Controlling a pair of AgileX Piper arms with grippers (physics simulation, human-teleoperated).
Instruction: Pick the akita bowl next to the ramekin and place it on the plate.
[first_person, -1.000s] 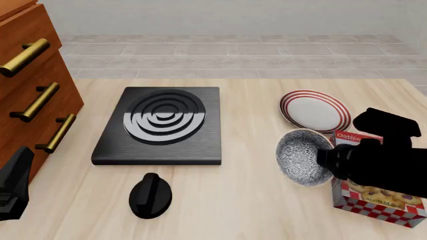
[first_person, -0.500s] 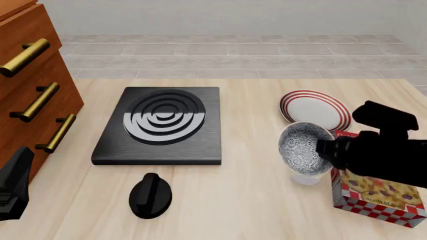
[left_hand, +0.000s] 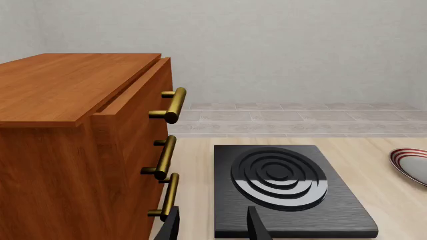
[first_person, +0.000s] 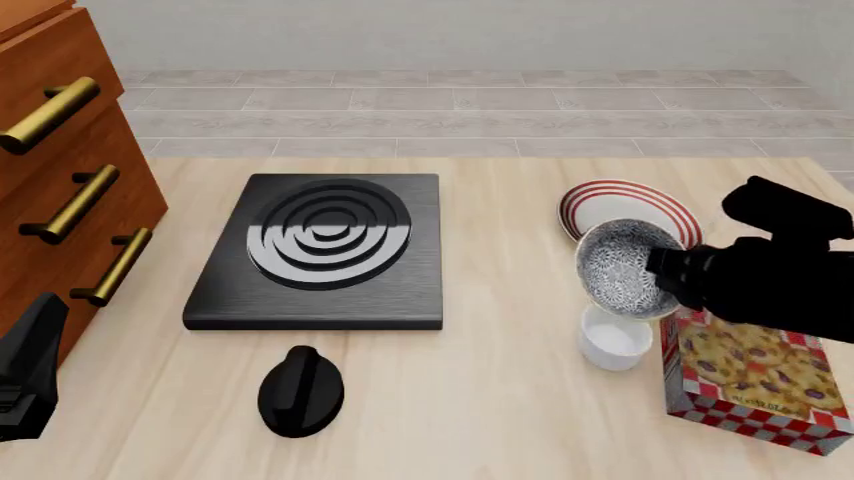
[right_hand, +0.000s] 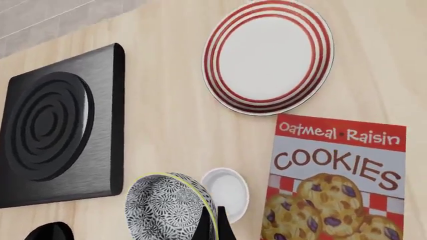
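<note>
The akita bowl (first_person: 625, 270) has risen, uncovering the ramekin (first_person: 615, 338), right end effector (right_hand: 212, 225) clamped on its rim.

Kitchen: hob plate (first_person: 322, 250), wood drawers (first_person: 60, 170), tiled floor (first_person: 454, 110).

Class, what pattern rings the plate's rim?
Red concentric rings on the white plate, clearest in the right wrist view.

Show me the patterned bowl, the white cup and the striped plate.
patterned bowl (first_person: 617, 270): front view, speckled inside.
white cup (first_person: 615, 339): front view, its inside.
striped plate (right_hand: 268, 56): right wrist view, white centre.
</note>
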